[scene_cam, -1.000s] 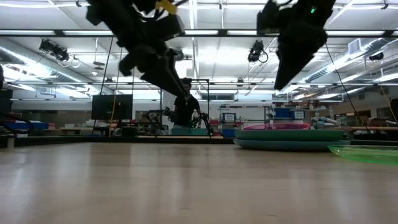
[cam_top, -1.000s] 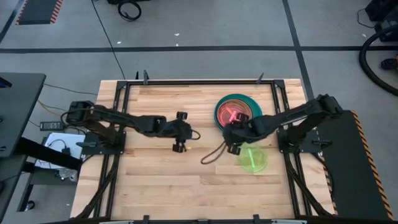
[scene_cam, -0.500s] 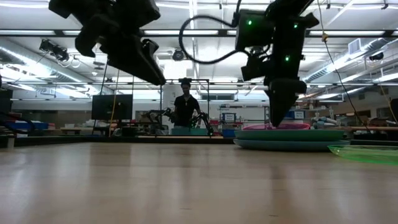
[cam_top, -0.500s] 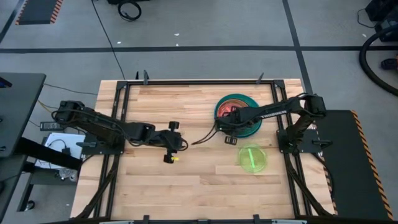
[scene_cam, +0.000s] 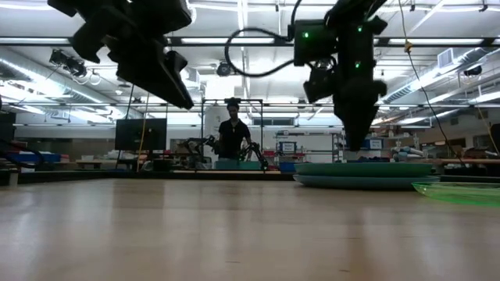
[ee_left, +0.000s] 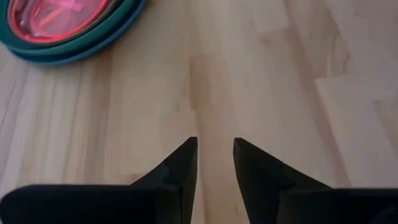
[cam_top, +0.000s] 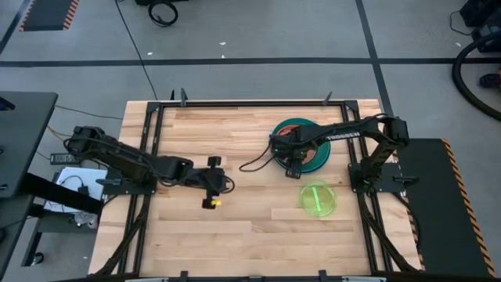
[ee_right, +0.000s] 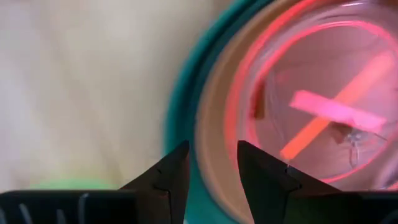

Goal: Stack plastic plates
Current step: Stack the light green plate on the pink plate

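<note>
A stack of plates (cam_top: pixel 307 146) rests on the table's right far part: teal rims (ee_right: pixel 181 99) outside, a tan plate (ee_right: pixel 214 106) within, a translucent pink plate (ee_right: pixel 311 68) on top. A lime green plate (cam_top: pixel 318 198) lies flat by itself, nearer than the stack. My right gripper (cam_top: pixel 292 160) hovers over the stack's left rim, fingers (ee_right: pixel 212 146) a narrow gap apart and pointing down; in the low view its tip (scene_cam: pixel 355 147) ends just above the stack (scene_cam: pixel 363 173). My left gripper (cam_top: pixel 223 183) hangs above bare wood at mid-table, narrowly open (ee_left: pixel 216 143), holding nothing.
A loose dark cable (cam_top: pixel 254 163) trails from the right arm over the table left of the stack. A black metal frame (cam_top: pixel 235 103) borders the table. Bare wood spreads across the table's left and near parts. A person (scene_cam: pixel 233 136) stands in the room far behind the table.
My right gripper has swung from beside the lime green plate toward the far edge, onto the stack's left rim, turning to point straight down and dropping lower. My left gripper has drawn back toward the table's left and near edges. The pink plate has settled lower into the stack; the other plates have stayed in place.
</note>
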Controlling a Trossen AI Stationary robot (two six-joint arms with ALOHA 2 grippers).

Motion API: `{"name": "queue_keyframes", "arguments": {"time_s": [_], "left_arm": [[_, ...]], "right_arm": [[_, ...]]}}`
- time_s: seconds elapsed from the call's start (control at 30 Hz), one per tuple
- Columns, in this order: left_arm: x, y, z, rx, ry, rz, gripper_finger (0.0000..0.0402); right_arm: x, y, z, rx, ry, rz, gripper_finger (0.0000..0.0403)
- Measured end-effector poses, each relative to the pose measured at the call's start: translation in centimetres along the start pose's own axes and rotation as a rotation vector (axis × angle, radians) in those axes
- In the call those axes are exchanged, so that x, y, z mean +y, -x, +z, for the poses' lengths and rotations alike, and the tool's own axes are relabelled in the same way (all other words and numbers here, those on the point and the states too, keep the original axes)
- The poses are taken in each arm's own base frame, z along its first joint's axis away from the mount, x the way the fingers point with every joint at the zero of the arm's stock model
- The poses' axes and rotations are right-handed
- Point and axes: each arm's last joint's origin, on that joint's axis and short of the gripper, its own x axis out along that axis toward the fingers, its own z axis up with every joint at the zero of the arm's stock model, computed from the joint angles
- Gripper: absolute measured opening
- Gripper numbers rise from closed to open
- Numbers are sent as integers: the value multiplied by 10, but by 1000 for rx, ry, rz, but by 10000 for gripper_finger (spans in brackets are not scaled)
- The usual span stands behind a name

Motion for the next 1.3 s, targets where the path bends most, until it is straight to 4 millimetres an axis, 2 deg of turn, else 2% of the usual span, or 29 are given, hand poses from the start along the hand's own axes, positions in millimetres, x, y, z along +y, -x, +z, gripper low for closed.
{"name": "queue_keyframes", "arguments": {"time_s": [0.13, 0.37, 0.43, 0.57, 0.63, 1.03, 1.17, 1.3], "left_arm": [[-5, 1, 2, -20, -17, -14, 111], [-5, 1, 6, -66, -55, -12, 111], [-4, 1, 8, -86, -61, -8, 111], [-1, 1, 10, -97, -54, 1, 111], [0, 0, 10, -97, -59, 5, 111], [19, -4, 9, -82, -21, 56, 111], [27, -5, 8, -79, -2, 93, 112], [34, -6, 9, -83, 14, 140, 112]], "right_arm": [[23, 6, -4, 17, 136, 46, 141], [66, -2, -22, 58, 443, 146, 136], [71, -5, -27, 81, 414, 137, 132], [79, -6, -32, 105, 222, 119, 123], [88, -5, -36, 106, 178, 107, 118], [162, 3, -84, -3, 154, -62, 112], [181, 6, -103, -38, 209, -92, 112], [192, 8, -124, -3, 307, -108, 112]]}}
